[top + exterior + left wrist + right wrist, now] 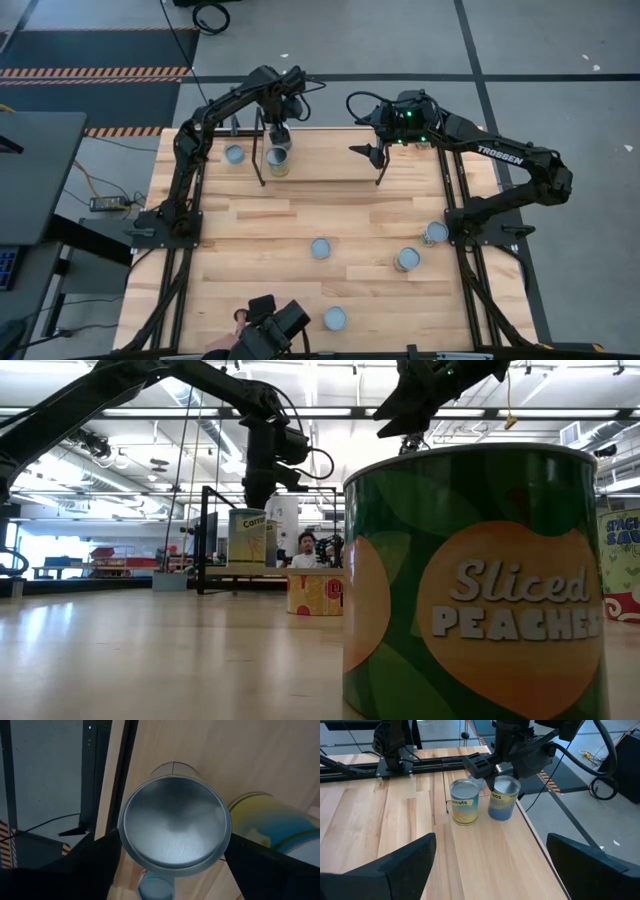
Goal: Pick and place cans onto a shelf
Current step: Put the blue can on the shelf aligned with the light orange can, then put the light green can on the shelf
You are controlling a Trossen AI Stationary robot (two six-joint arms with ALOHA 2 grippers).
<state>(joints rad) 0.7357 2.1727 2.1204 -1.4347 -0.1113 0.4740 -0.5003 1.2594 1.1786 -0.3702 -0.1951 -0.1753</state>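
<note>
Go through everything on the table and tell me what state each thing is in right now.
Left pincer: shut on the blue-label can, upright at the shelf.
Right pincer: open, holding nothing, above the shelf.
Carrots can: upright beside it.
Peaches can: upright.

A robotics lab or test hall, open and industrial. A butcher-block table (330,215) stands on a grey concrete floor (560,40) marked with orange-and-black hazard striping (95,72). Beyond the table's far edge, the low view shows a wide hall with exposed ceiling ducts (180,455), strip lights, and a person (304,550) seated far off.
</note>
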